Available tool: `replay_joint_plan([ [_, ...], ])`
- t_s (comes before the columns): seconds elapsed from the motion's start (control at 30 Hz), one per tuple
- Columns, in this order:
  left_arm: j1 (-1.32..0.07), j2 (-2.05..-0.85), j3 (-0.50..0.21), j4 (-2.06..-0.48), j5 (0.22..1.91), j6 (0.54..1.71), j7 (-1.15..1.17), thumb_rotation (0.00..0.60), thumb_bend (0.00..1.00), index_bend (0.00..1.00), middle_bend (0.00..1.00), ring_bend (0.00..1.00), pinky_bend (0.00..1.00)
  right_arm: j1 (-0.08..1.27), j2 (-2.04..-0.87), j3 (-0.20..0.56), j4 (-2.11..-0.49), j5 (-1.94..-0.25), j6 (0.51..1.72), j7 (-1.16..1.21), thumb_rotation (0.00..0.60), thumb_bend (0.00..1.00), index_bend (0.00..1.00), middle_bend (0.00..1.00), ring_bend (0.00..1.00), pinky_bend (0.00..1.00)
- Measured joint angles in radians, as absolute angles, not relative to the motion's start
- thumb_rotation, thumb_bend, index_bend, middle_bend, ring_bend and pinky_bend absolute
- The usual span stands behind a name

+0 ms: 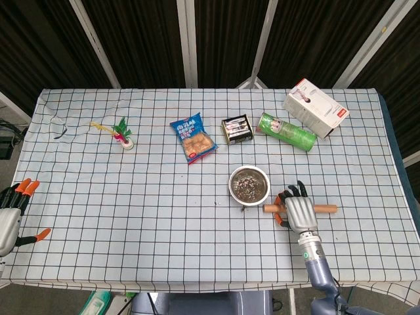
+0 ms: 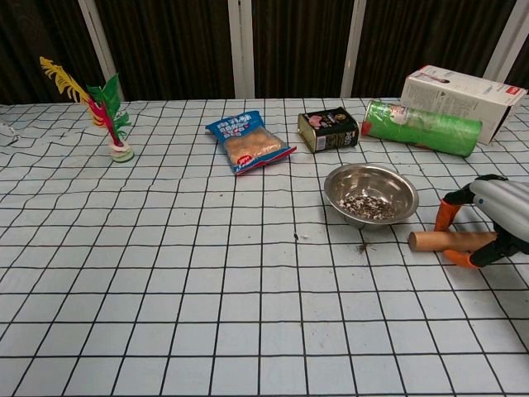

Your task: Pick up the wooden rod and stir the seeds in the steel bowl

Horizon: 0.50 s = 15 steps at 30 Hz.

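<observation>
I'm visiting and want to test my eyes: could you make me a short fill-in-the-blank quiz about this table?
1. The right hand is closing around the wooden ____.
2. The seeds lie inside the steel ____.
3. The green tube lies on its ____.
4. The snack bag is mostly ____ in colour.

Missing words: rod; bowl; side; blue.

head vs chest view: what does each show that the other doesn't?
Head view only: the left robot hand, open, off the table's left edge, and the far end of the brown wooden rod. Chest view only: the round steel bowl from the side, seeds low inside. Both: the right robot hand over the rod, blue snack bag, green cylindrical can.
</observation>
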<state>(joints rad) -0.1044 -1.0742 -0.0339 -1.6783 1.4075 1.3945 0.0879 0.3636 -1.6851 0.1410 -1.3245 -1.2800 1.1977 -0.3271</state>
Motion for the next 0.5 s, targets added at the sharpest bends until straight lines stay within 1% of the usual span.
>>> replay_joint_plan([
  [0.1, -0.105, -1.074, -0.034, -1.679, 1.407, 1.394, 0.088, 0.600, 0.05, 0.00, 0.00, 0.00, 0.00, 0.364, -1.686, 0.139, -1.324, -1.279, 1.197, -0.323, 0.600, 0.34, 0.52, 0.43, 0.20, 0.00],
  [0.27, -0.105, -1.074, -0.033, -1.677, 1.407, 1.393, 0.087, 0.600, 0.05, 0.00, 0.00, 0.00, 0.00, 0.364, -1.686, 0.134, -1.331, -1.282, 1.198, -0.323, 0.600, 0.34, 0.53, 0.43, 0.21, 0.00],
  [0.33, -0.105, -1.074, -0.033, -1.678, 1.406, 1.393, 0.086, 0.600, 0.05, 0.00, 0.00, 0.00, 0.00, 0.364, -1.686, 0.132, -1.334, -1.284, 1.199, -0.323, 0.600, 0.34, 0.55, 0.45, 0.22, 0.00],
  [0.4, -0.105, -1.074, -0.033, -1.679, 1.406, 1.392, 0.087, 0.600, 0.04, 0.00, 0.00, 0.00, 0.00, 0.364, -1.686, 0.130, -1.336, -1.287, 1.200, -0.323, 0.600, 0.38, 0.58, 0.48, 0.24, 0.00],
  [0.5, -0.105, -1.073, -0.033, -1.680, 1.404, 1.391, 0.086, 0.600, 0.05, 0.00, 0.00, 0.00, 0.00, 0.364, -1.685, 0.126, -1.341, -1.288, 1.199, -0.322, 0.600, 0.48, 0.64, 0.52, 0.27, 0.00],
])
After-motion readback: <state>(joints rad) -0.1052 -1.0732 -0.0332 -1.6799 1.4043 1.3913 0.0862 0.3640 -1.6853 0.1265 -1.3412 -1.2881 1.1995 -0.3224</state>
